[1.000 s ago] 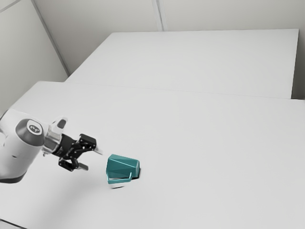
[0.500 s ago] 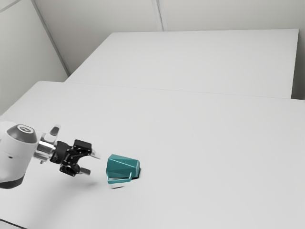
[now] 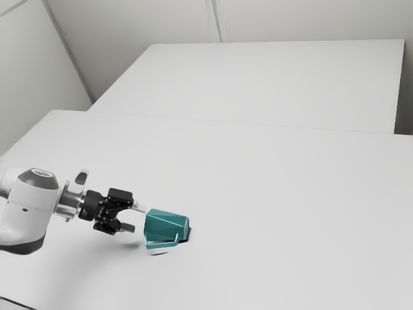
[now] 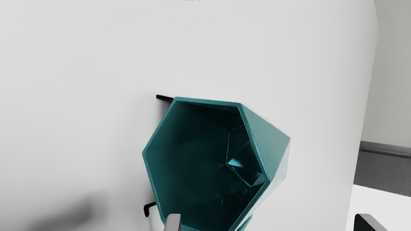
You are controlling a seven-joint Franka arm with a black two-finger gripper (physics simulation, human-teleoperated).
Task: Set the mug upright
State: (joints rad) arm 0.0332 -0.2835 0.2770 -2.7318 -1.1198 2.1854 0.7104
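One teal mug (image 3: pixel 166 226) lying on side, one handle (image 3: pixel 162 245); two jaws apart.

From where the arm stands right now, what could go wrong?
One grey fingertip of the open black two-finger gripper overlaps the rim of the teal faceted mug in the wrist view, so advancing might bump the mug.
The mug lies on its side on the white table, so an uneven pinch could let it roll.
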